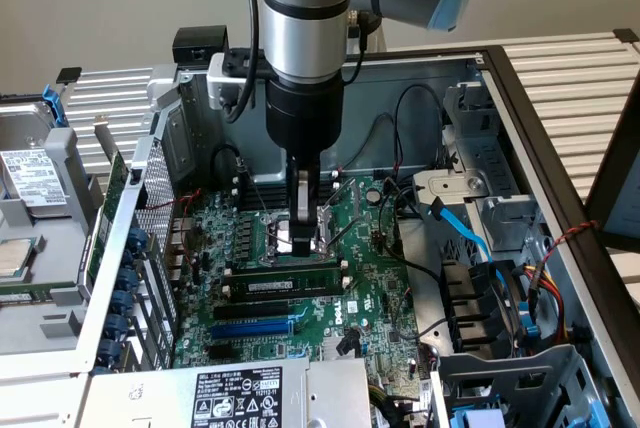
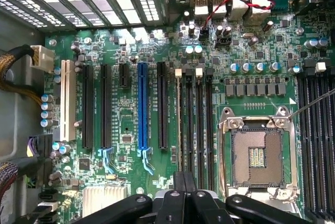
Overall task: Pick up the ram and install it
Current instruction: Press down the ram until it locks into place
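Note:
The ram (image 1: 285, 275) is a long thin stick standing upright in a black slot on the green motherboard (image 1: 375, 293), just in front of the CPU socket (image 1: 290, 233). In the wrist view the ram (image 2: 179, 124) shows edge-on as a thin pale line in the slot beside the socket (image 2: 256, 153). My gripper (image 1: 307, 246) points straight down over the stick's middle, fingers pressed together with nothing between them. In the wrist view the gripper (image 2: 183, 178) sits in line with the stick's top edge. Whether the tips touch the stick I cannot tell.
The board lies inside an open computer case. A long blue slot (image 2: 142, 106) and empty black slots run parallel to the ram. Blue and black cables (image 1: 470, 238) crowd the exterior view's right, and a power supply (image 1: 240, 393) sits at the front. A metal card bracket wall (image 1: 130, 248) stands on the exterior view's left.

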